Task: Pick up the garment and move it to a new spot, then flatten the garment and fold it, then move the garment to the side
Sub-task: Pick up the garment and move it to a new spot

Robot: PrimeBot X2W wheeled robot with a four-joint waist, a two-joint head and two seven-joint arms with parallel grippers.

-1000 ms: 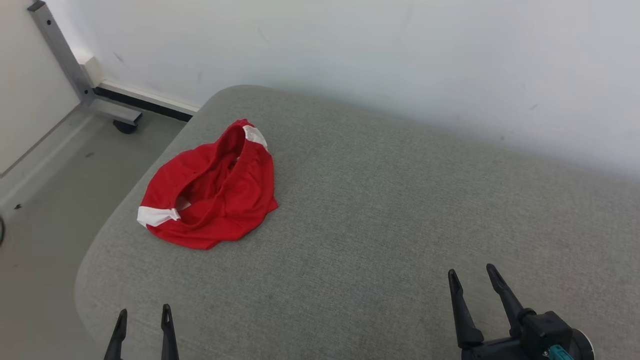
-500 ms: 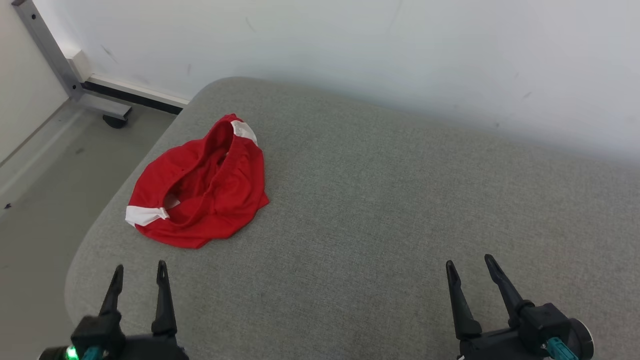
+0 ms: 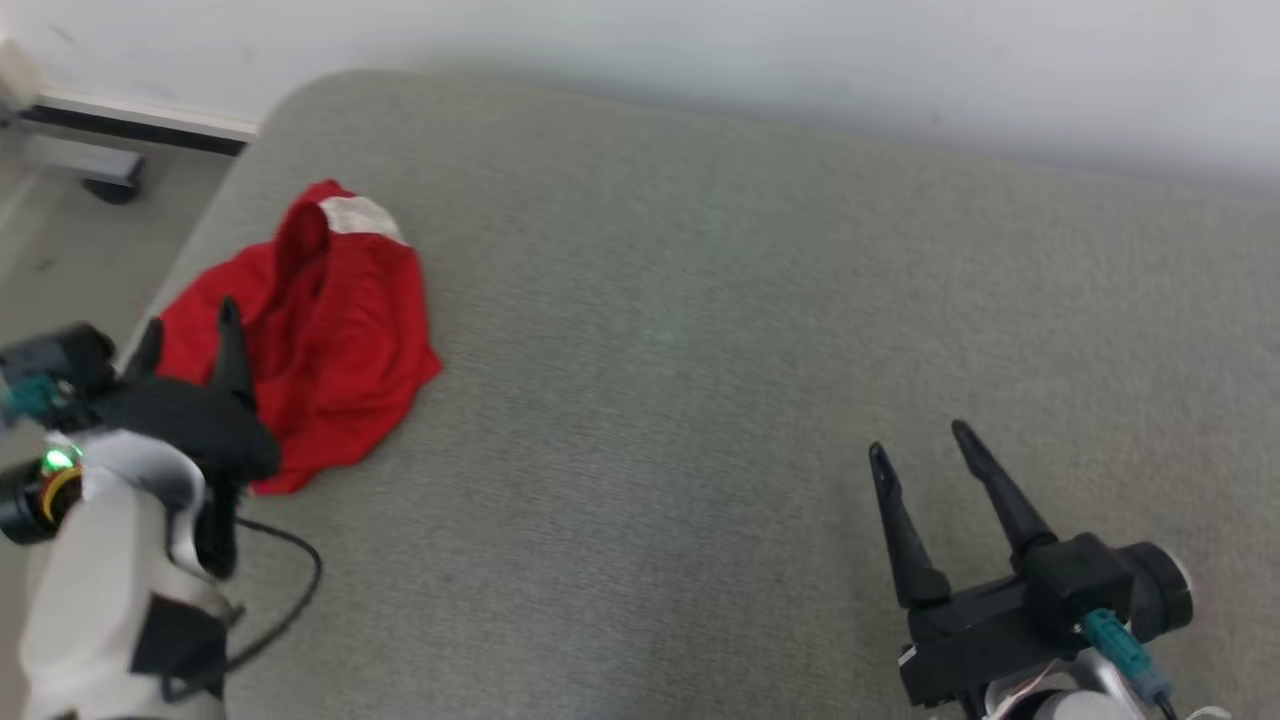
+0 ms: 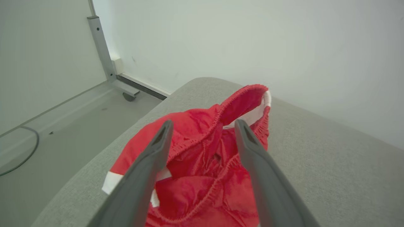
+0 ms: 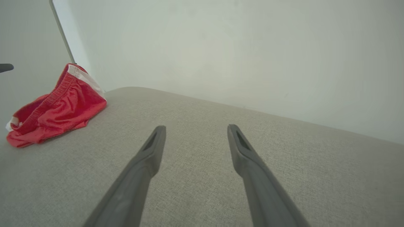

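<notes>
The garment (image 3: 320,330) is a crumpled pair of red shorts with white trim, lying near the left end of the grey cushioned surface (image 3: 700,350). My left gripper (image 3: 190,325) hovers over its near left part, open, fingers spread with nothing between them. In the left wrist view the garment (image 4: 205,164) lies just beyond and below the two fingertips, its elastic waistband standing up. My right gripper (image 3: 920,445) is open above bare cushion at the lower right, far from the garment. The right wrist view shows the garment (image 5: 56,107) at far left.
The cushion's rounded left edge drops to a grey floor (image 4: 63,126). A metal frame leg with a castor (image 4: 126,93) stands by the white wall (image 3: 700,40) behind. A cable (image 4: 22,154) lies on the floor.
The head camera has tilted down and shifted. My left arm has reached forward from the bottom edge, so its open gripper is now over the garment. The right gripper stays open.
</notes>
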